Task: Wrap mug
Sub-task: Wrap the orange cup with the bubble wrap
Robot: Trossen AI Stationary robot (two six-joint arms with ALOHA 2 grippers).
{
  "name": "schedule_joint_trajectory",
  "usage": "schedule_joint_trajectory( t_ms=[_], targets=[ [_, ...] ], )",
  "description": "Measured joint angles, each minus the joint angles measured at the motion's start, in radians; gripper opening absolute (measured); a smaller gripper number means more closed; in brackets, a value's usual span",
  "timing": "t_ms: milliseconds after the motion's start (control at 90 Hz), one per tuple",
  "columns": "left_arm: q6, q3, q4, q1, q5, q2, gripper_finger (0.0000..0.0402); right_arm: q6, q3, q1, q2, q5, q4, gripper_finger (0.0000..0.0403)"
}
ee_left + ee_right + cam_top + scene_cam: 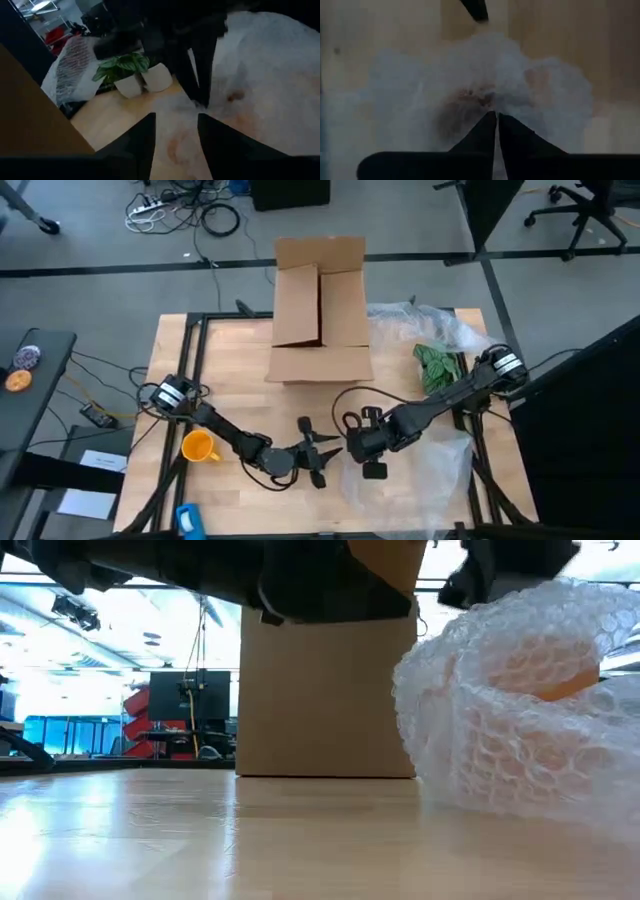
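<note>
Counter (230, 360): pale wood, dark frame.

Mug (198, 446): yellow-orange, near the front left edge, just beside the left arm, unwrapped.

Left gripper (318, 452): low at front centre, fingers (142, 137) spread, grasping nothing.

Right gripper (496, 116): just beside the left one, fingers pinched on the bubble wrap (485, 80).

Cardboard box (320, 310): open, at the far edge.

Potted plant (131, 70): far right, beside clear plastic.

Grey floor (90, 290), tangled cables (190, 210)
</note>
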Motion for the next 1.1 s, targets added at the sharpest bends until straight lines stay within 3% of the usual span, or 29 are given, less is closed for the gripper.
schedule_joint_trajectory(
  t_ms=[111, 256, 344, 511, 778, 1100],
  targets=[
    [-0.051, 0.0, -0.003, 0.002, 0.03, 0.0, 0.0131, 0.001, -0.088, -0.008, 0.0, -0.032, 0.105, 0.0],
    [-0.133, 0.0, -0.005, 0.024, 0.2, 0.011, 0.0131, -0.004, -0.187, -0.031, 0.0, -0.092, 0.276, 0.0],
    [-0.181, 0.0, -0.024, 0.047, 0.236, 0.036, 0.0131, -0.009, -0.207, -0.043, -0.004, -0.111, 0.309, 0.0],
    [-0.246, 0.011, -0.03, 0.085, 0.252, 0.102, 0.0131, -0.016, -0.191, -0.047, -0.001, -0.131, 0.218, 0.0],
    [-0.215, 0.154, -0.031, 0.137, 0.361, 0.212, 0.0131, -0.042, -0.142, -0.046, 0.003, -0.167, 0.147, 0.0],
    [-0.152, 0.191, -0.128, 0.143, 0.325, 0.176, 0.0131, -0.022, -0.135, -0.018, 0.058, -0.176, 0.007, 0.0]
  ],
)
